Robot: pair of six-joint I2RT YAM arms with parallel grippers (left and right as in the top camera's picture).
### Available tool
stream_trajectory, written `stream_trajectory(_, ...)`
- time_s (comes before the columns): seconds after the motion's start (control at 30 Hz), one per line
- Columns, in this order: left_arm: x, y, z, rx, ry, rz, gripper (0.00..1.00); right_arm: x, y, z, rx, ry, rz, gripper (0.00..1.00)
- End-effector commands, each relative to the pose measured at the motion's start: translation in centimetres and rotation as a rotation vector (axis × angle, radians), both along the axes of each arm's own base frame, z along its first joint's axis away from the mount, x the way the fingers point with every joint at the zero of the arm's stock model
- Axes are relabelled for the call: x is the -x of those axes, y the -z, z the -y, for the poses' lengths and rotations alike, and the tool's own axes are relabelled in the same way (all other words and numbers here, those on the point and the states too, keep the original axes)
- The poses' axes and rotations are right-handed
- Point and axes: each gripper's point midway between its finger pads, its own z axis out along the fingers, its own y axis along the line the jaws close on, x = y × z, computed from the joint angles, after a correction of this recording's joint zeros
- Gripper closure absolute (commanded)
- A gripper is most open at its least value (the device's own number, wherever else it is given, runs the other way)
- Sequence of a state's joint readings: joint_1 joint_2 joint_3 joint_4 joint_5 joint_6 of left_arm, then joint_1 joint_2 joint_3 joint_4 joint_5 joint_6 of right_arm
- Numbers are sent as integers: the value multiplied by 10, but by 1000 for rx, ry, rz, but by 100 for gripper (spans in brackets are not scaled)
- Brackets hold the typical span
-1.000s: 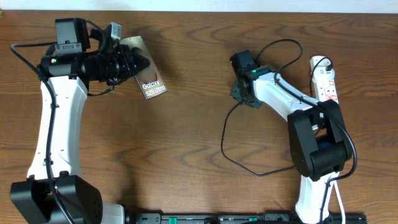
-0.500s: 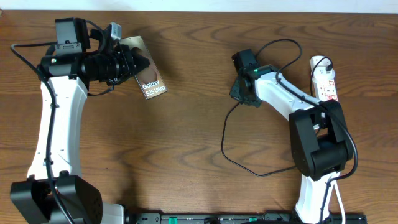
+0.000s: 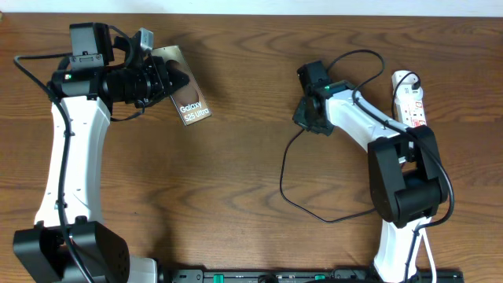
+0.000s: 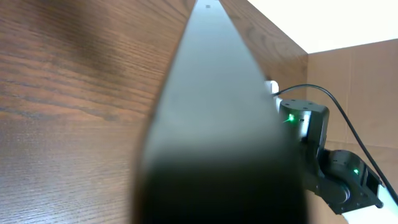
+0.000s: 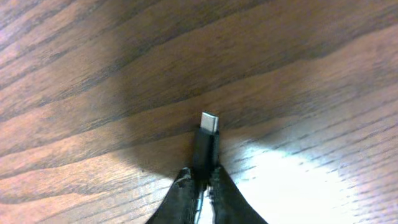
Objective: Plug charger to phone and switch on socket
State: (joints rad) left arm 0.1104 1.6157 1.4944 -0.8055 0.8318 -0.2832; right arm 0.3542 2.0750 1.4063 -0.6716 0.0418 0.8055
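Left side, far part of the table (image 3: 236,181): your left fingers (image 3: 174,79) were clamped on the phone (image 3: 194,106), gripping it along its left long edge. The phone's bronze face pointed up at the overhead camera, with the white "Galaxy" lettering readable near its lower right corner. In the left wrist view the phone showed only as a dark, blurred slab seen edge-on through the middle of the frame. The fingers themselves could not be made out there. The phone was held well above the wood.

Centre right: your right fingers (image 3: 308,118) pointed down toward the table. In the right wrist view they were pinched almost fully closed on the black body of the charger (image 3: 283,179). Its silver plug tip (image 5: 209,121) stuck out just past the fingertips, over bare wood. Contact with the table could not be read. The thin black cable dropped from the fingers and looped across the table toward the right arm's base. Plug tip and phone were well apart, with open wood between them.

Far right: the socket (image 3: 412,106) lay lengthwise on the table, just beside the right arm. Its switch positions were too small to read.
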Motion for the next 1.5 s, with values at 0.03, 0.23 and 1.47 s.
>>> stream_trajectory(0.03,0,-13,2,5,20,45,93,13,25,-3,12,-17,-64,99)
stream_trajectory(0.23,1,-20,8,46,48,69,93,1,-20,-14,-96,-265,29,99)
stream_trajectory(1.47,6,-139,126,358,462,539,93,101,-268,-105,-1270,-1274,699,99)
